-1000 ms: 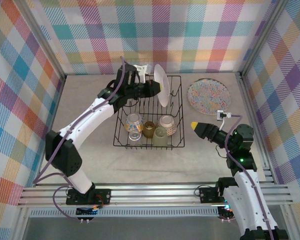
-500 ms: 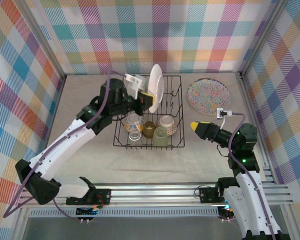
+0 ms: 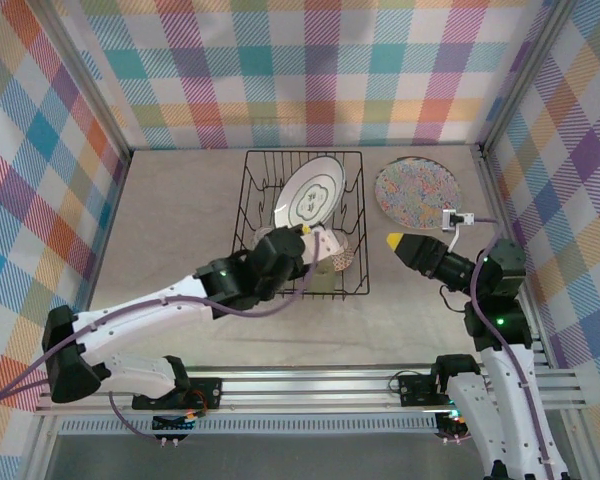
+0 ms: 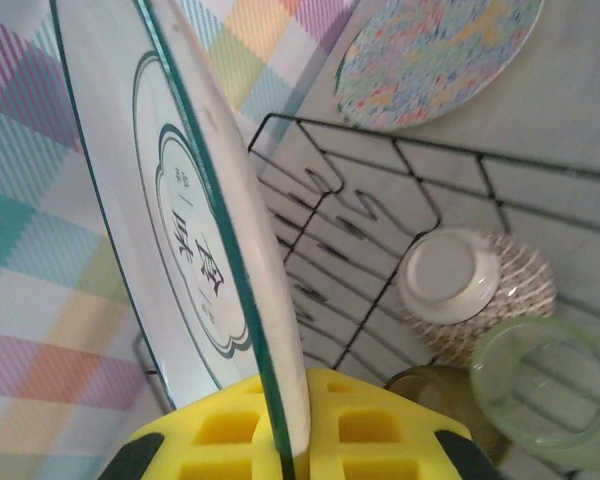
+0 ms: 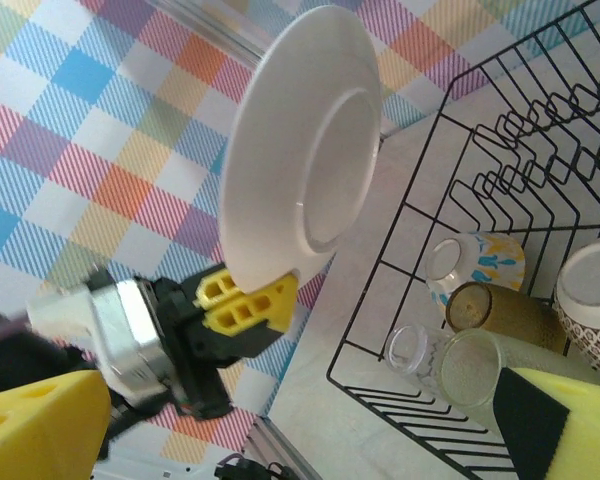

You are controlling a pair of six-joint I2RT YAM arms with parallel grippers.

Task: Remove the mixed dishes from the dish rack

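Left gripper [image 3: 300, 231] has swung nearer, turning the cream plate [image 3: 311, 192] face-up over the far half of the dish rack [image 3: 355, 154], jaws pinching its lower rim. Right gripper [image 3: 394, 241], fingers spread, hangs right of the rack, well apart from this 1 plate

The room above the dish rack [image 3: 361, 215] is being taken up by the cream plate [image 3: 311, 192], clamped tilted in the left gripper [image 3: 301, 231]. Its near row is being crowded by cups [image 5: 470, 368] and a bowl [image 4: 470, 285] and crossed by the left arm [image 3: 150, 313]. Bare table [image 3: 175, 215] is being left open to its left and front.
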